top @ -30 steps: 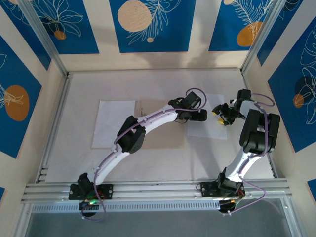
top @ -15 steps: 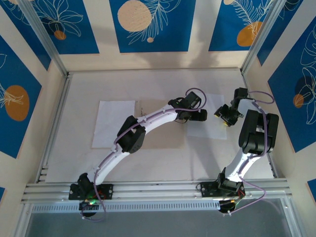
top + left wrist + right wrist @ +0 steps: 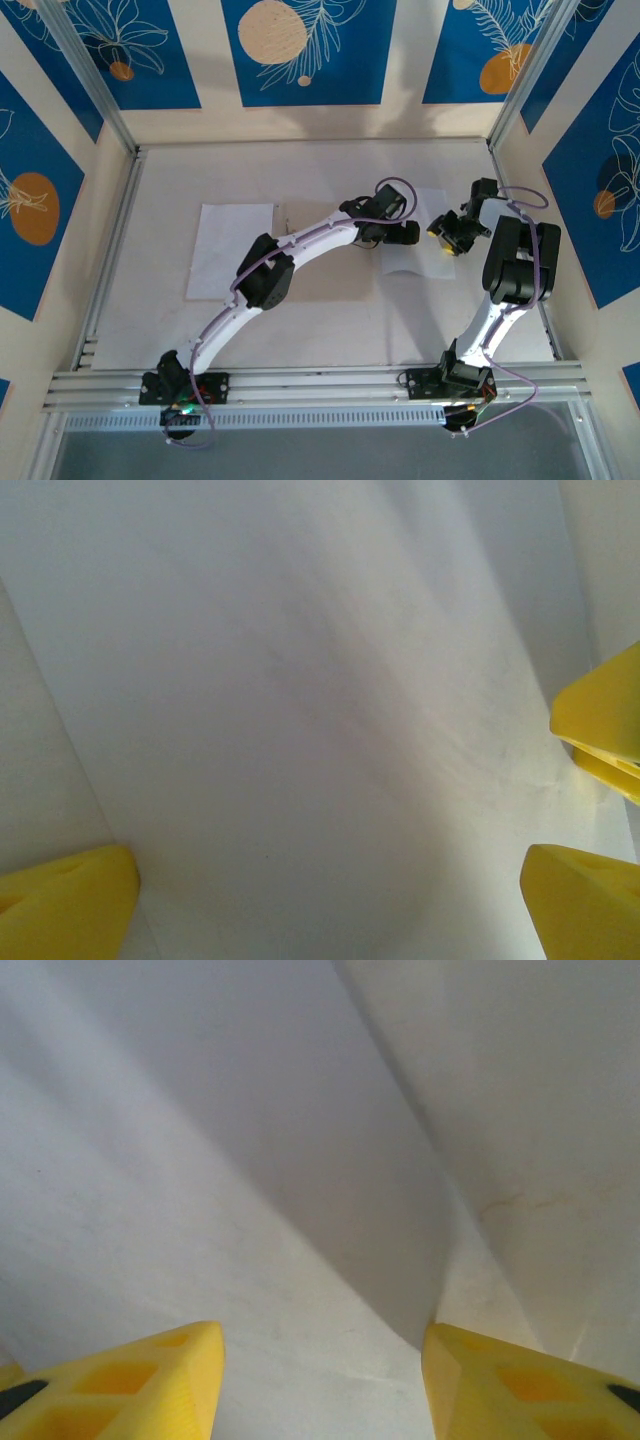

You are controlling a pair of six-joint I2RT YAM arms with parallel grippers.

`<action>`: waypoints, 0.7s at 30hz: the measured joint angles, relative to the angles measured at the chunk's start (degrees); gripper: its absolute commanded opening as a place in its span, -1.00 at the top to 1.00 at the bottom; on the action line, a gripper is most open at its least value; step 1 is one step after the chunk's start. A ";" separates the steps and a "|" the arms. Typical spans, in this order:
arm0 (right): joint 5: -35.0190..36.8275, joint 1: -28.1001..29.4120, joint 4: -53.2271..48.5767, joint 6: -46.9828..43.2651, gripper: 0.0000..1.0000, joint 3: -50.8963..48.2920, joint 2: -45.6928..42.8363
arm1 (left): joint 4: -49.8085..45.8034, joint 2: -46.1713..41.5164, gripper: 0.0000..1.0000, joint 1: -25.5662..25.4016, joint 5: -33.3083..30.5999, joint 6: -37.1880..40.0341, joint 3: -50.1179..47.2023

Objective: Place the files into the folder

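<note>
Top external view: the left gripper is hanging with its jaws spread wide over the left edge of the right sheet, and the right gripper is hovering just beside it with its jaws partly apart, over the same sheet's right edge. Neither is clamping anything, as far as I can tell. Between the right gripper's fingers the paper is rising in a soft ridge, and the sheet's near edge is looking lifted off the table.

The sheet is lying toward the table's right edge, with its long axis running from the near edge to the far edge. The folder is lying just left of it, touching or slightly under its left edge, beneath the left arm. So the sheet's way in is leftward, across its short side. Both grippers are sitting on this sheet.

The left sheet is waiting beyond the folder, toward the table's left edge, well apart from both grippers.
</note>
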 measured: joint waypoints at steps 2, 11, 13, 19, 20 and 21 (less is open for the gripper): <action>-1.51 -0.02 0.33 0.00 -0.11 0.00 0.07 | 0.02 -0.02 -1.00 0.04 0.09 0.00 0.00; -7.13 0.00 2.12 0.26 -0.10 -0.61 0.07 | 0.00 -0.02 -1.00 0.07 0.26 0.00 0.00; -7.52 0.00 2.14 0.26 -0.09 -0.66 0.07 | 0.00 -0.02 -1.00 0.09 0.28 0.00 0.00; -4.94 0.48 1.42 0.20 -0.09 -0.63 -0.09 | -0.02 -0.07 -1.00 0.11 0.46 0.00 0.00; -3.78 0.68 1.11 0.17 -0.10 -0.63 -0.26 | -0.02 -0.07 -1.00 0.13 0.46 0.00 0.00; -2.51 0.94 0.74 0.13 -0.10 -0.63 -0.59 | 0.00 -0.07 -1.00 0.15 0.48 0.00 0.00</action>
